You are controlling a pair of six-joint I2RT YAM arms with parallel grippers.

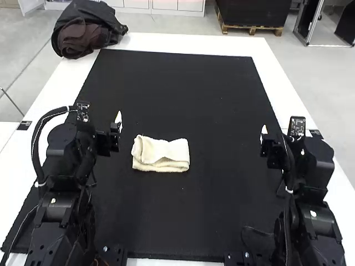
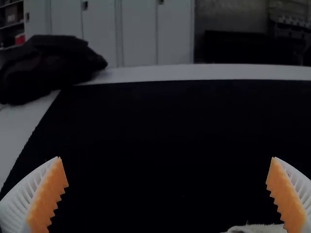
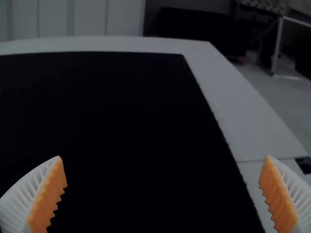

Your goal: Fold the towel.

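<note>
Lying on white table, black mat, folded towel, dark fabric bundle

Tall, pale, flat-doored cabinets stand beyond the long white table; smooth, light grey floor lies beside it.

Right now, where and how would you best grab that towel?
Probably the rounded left end of the towel, approached from above on the left, the side nearest the open left gripper. That end looks bulky and slightly raised, giving something to pinch. The near edge shows stacked layers, so a grip there might catch only some.
</note>
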